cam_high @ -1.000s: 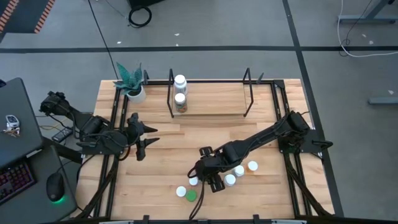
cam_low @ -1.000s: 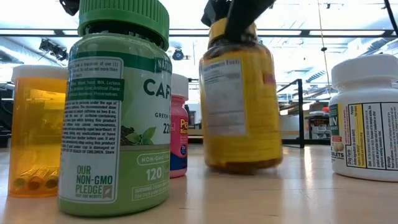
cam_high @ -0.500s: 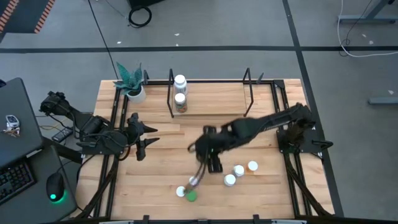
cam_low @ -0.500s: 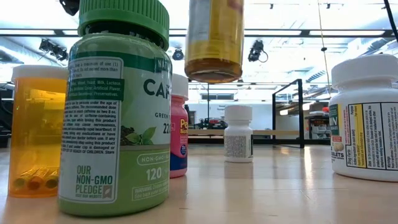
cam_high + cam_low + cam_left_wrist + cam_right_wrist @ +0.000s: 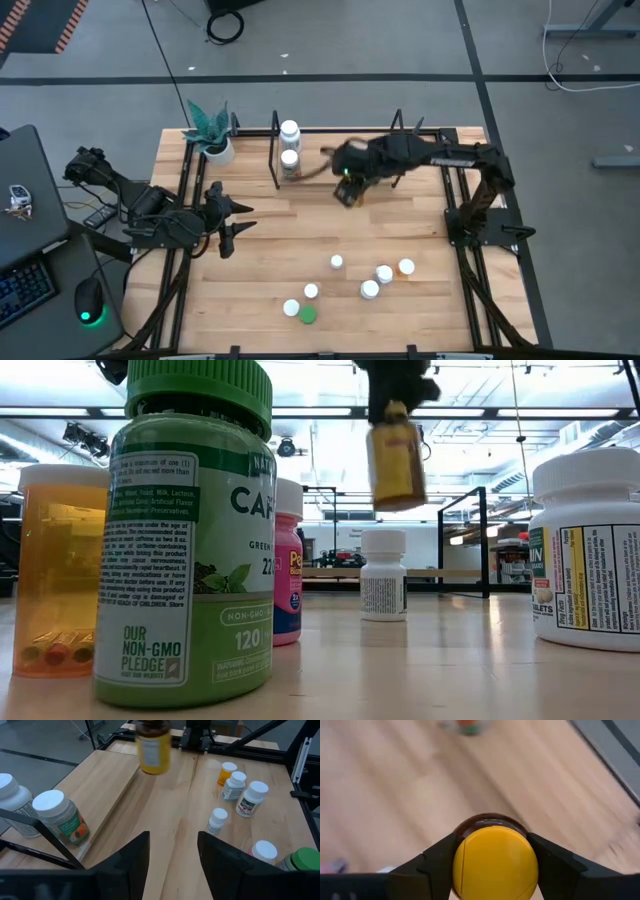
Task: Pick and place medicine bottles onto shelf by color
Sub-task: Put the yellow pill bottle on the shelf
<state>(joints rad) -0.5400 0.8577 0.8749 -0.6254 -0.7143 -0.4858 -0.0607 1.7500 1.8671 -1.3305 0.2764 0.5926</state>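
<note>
Over the shelf now, not mid-table: right hand gripping amber bottle.

A potted plant with spiky green leaves in a white pot stands at the far left corner of the pale wooden table. Off the table's left side sits a dark desk with a keyboard and a computer mouse glowing green. The grey floor around the table carries dark tape lines, a black cable and white cables at the far right.
</note>
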